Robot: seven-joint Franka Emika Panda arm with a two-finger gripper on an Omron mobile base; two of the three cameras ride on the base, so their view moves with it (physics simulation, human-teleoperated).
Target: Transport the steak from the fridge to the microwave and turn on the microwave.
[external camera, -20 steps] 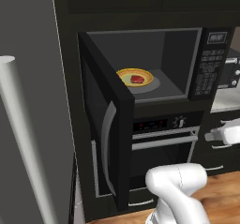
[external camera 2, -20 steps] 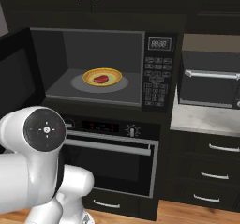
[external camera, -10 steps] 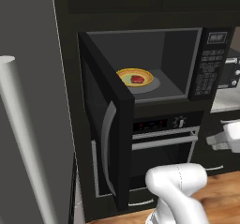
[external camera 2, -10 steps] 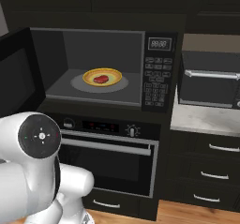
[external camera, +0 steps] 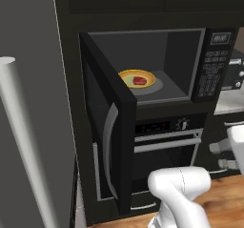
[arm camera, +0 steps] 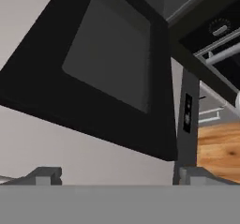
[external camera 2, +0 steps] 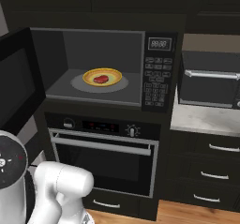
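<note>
Steak [external camera 2: 101,79] sits on the plate [external camera 2: 115,74] inside the microwave [external camera 2: 159,73]. Tool [arm camera: 117,176] released, empty, facing the open door [arm camera: 108,73]. Next: shut door, press start.

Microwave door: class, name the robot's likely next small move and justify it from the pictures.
Probably push the microwave door shut. The steak already lies on the yellow plate inside the microwave, the door stands wide open, and the open gripper faces it, holding nothing.
</note>
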